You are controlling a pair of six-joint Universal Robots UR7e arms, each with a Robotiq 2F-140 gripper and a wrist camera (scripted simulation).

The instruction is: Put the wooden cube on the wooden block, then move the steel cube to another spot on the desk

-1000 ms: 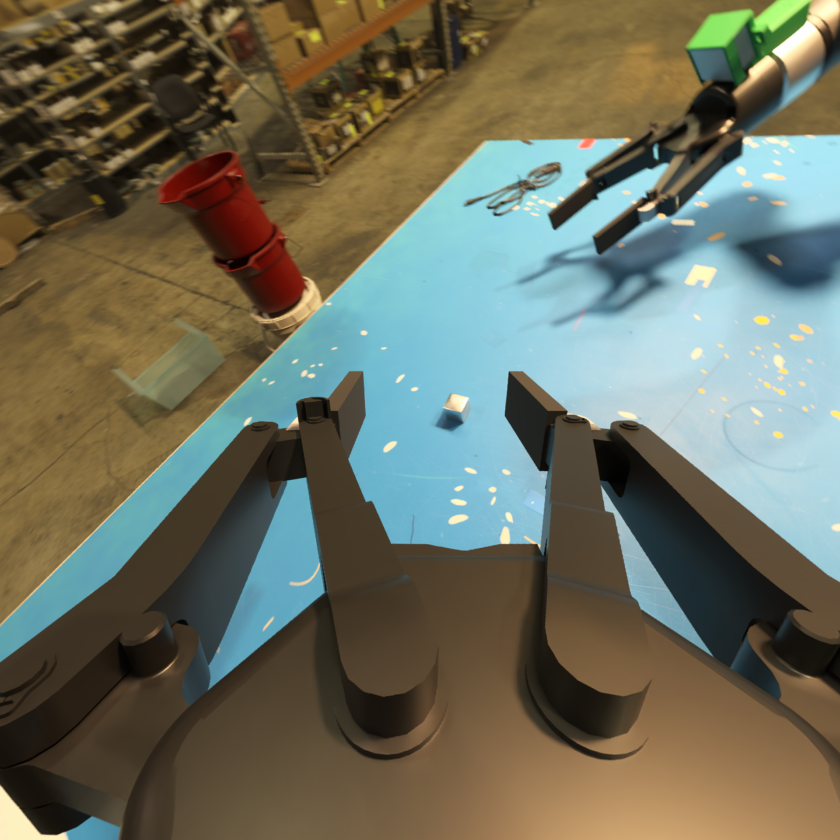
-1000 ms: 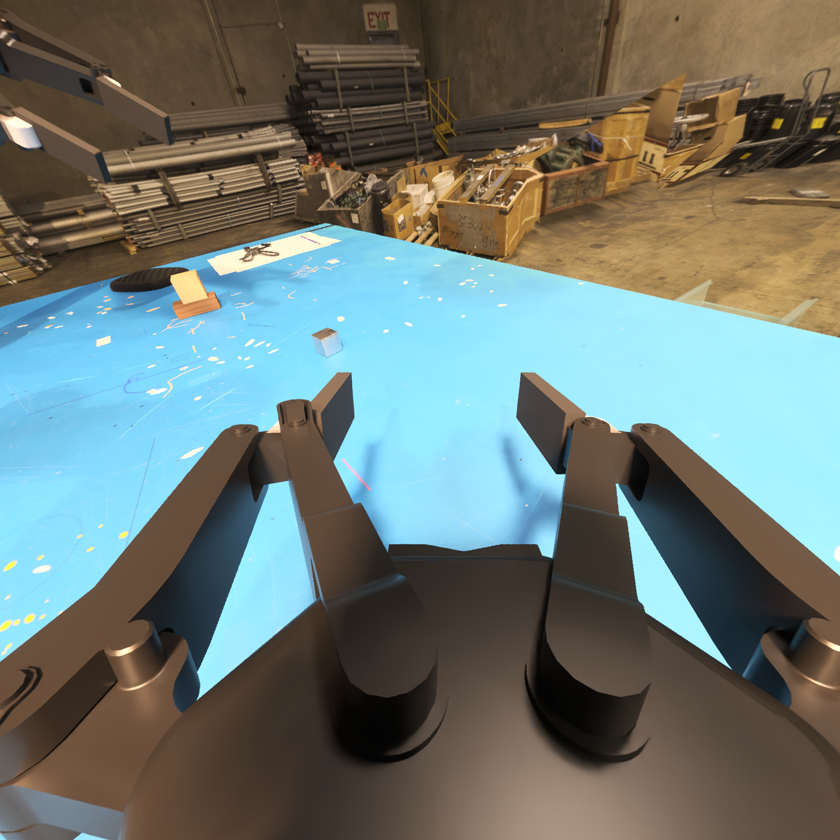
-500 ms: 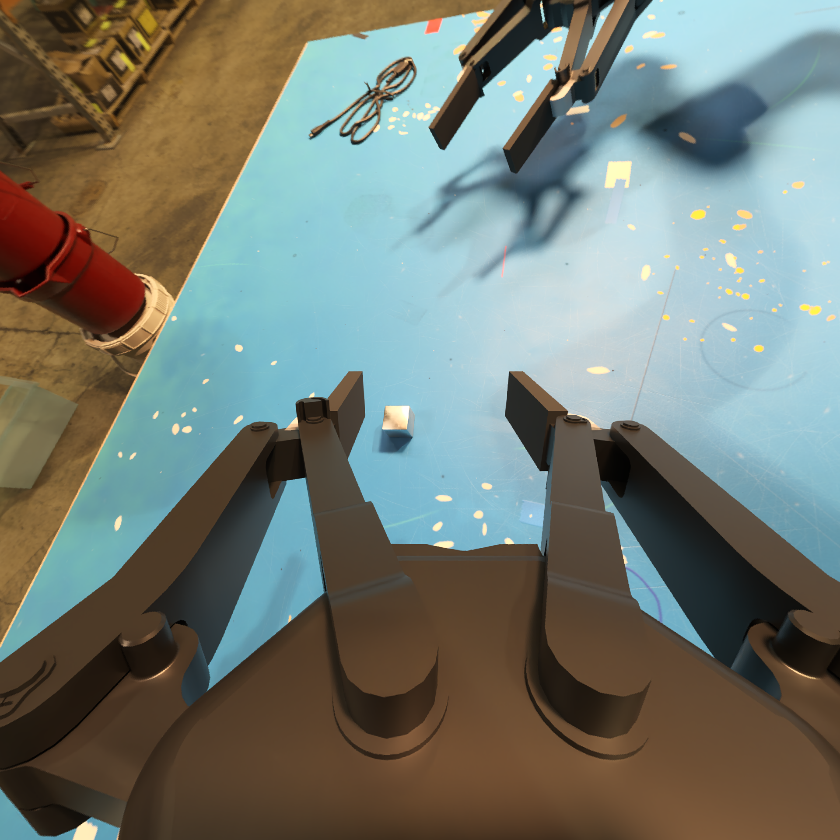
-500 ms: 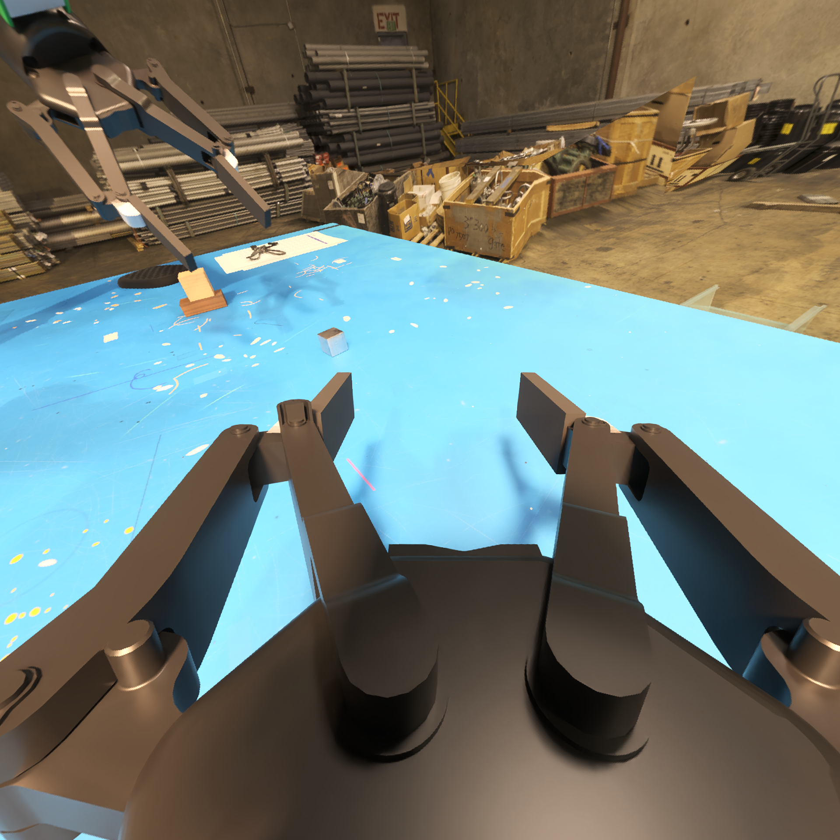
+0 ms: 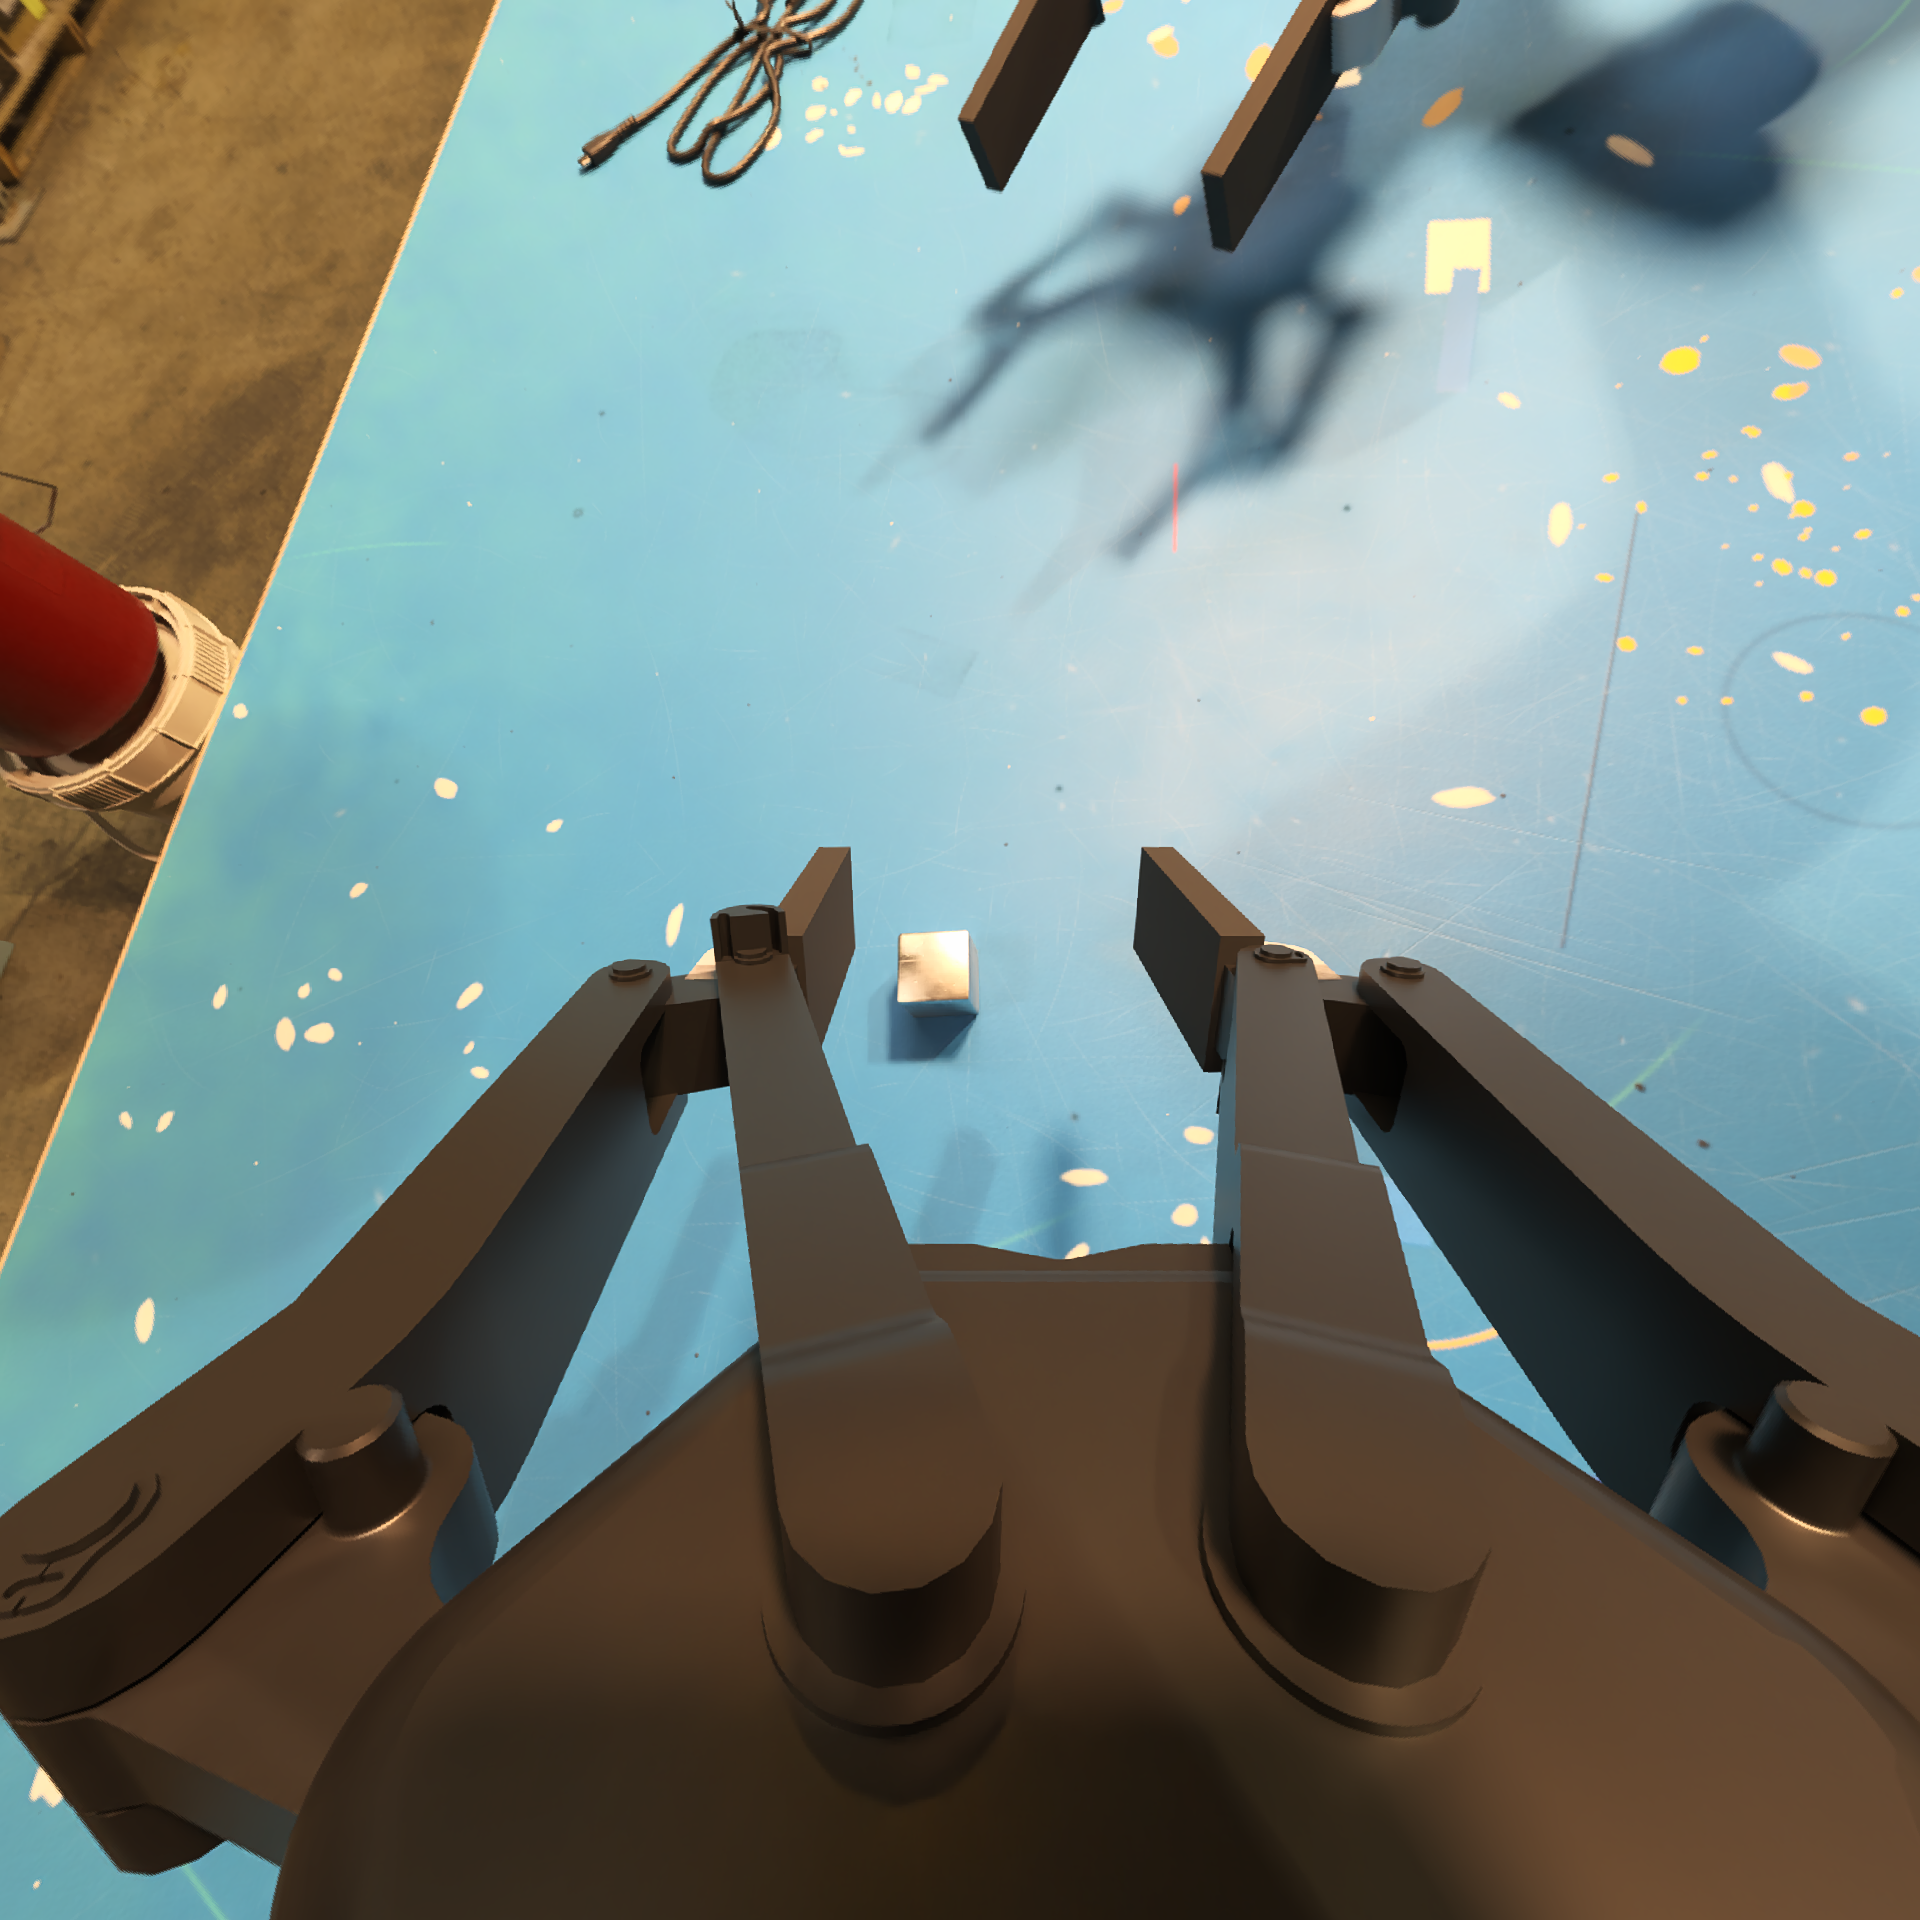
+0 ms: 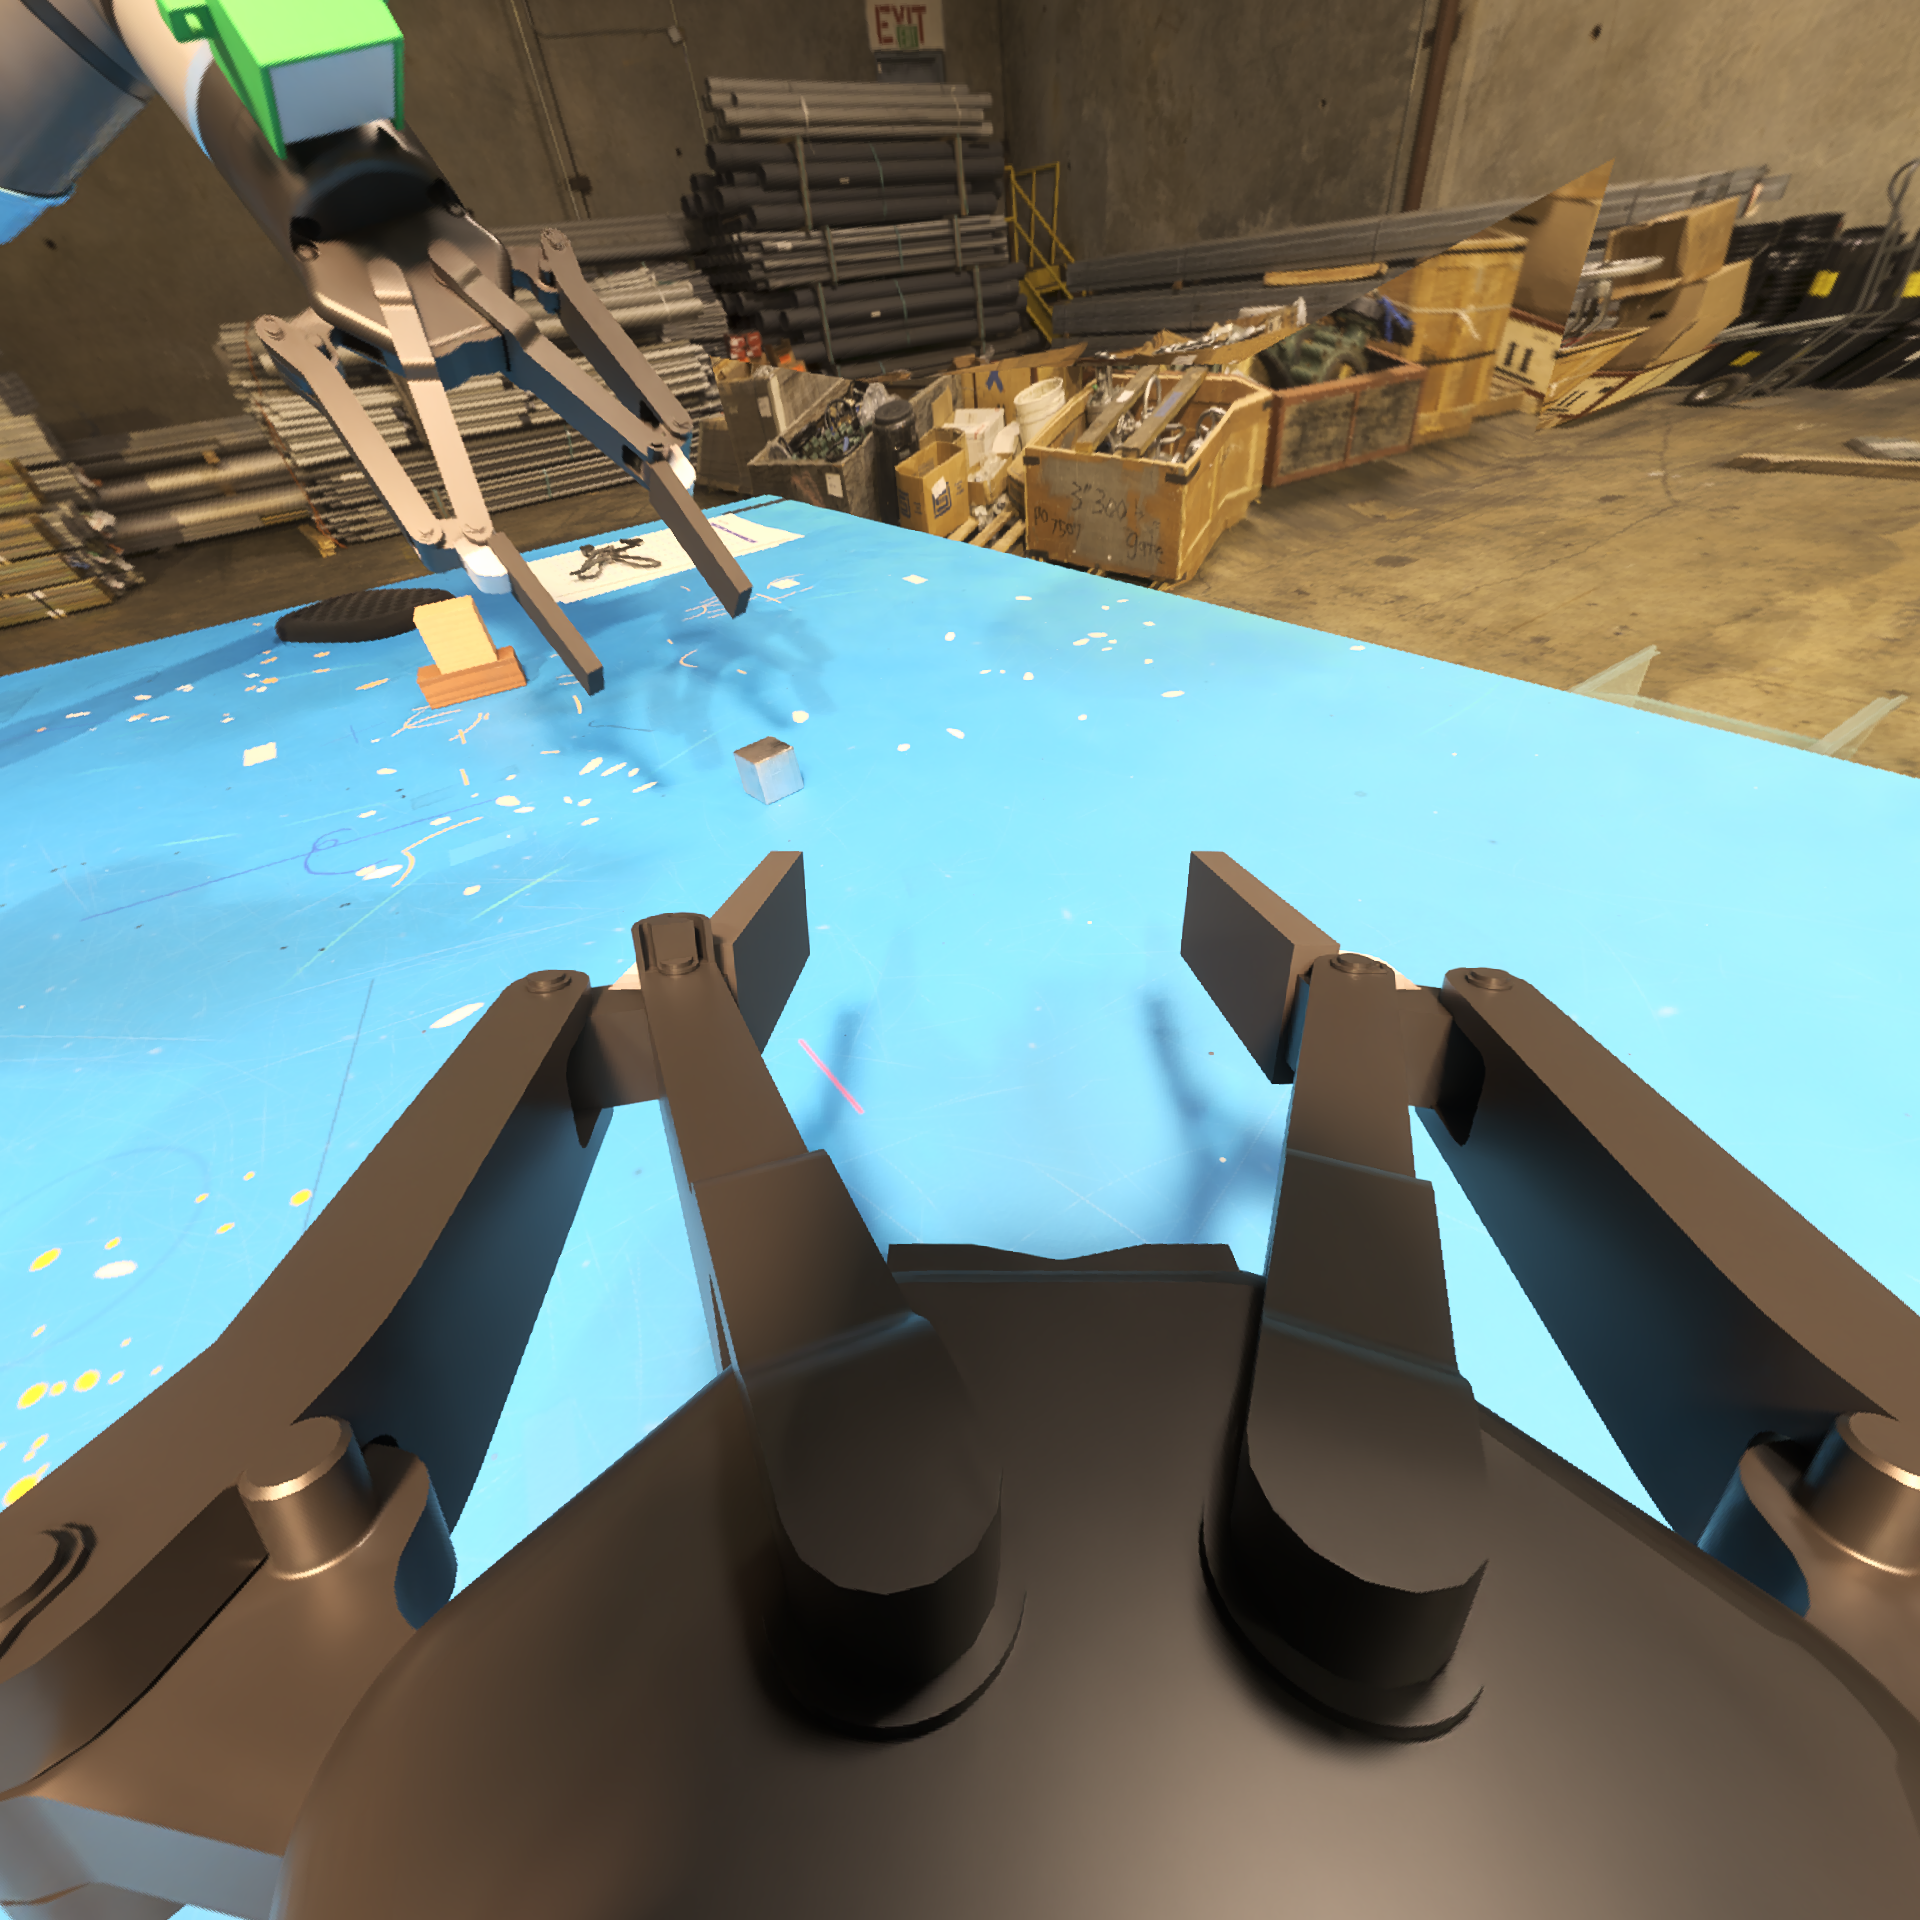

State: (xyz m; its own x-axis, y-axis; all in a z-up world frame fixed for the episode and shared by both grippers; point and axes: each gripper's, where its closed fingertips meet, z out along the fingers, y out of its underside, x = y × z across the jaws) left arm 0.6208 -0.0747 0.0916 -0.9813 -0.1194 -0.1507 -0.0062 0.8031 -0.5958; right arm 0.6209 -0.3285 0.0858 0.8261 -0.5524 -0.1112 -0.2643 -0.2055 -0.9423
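Note:
The steel cube [image 5: 936, 968] sits on the blue desk, seen between my left gripper's [image 5: 995, 904] open fingers, nearer the left finger. In the right wrist view the left gripper [image 6: 665, 644] hangs open above the desk, above and behind the steel cube [image 6: 769, 770]. The pale wooden cube [image 6: 454, 634] rests on the brown wooden block [image 6: 471, 676] at the far left of that view. My right gripper [image 6: 995, 909] is open and empty above bare desk. Its fingertips [image 5: 1013, 99] show at the top of the left wrist view.
A coiled dark cable [image 5: 727, 99] lies near the desk's far left edge [image 5: 343, 384]. A red cylinder with a white collar [image 5: 94, 675] stands on the floor beside the desk. A black oval pad [image 6: 364, 615] and a white sheet [image 6: 644, 556] lie behind the wooden block.
My left gripper has swung over and down toward the steel cube, which now shows larger between its fingers. My right gripper has barely moved. Both stay open.

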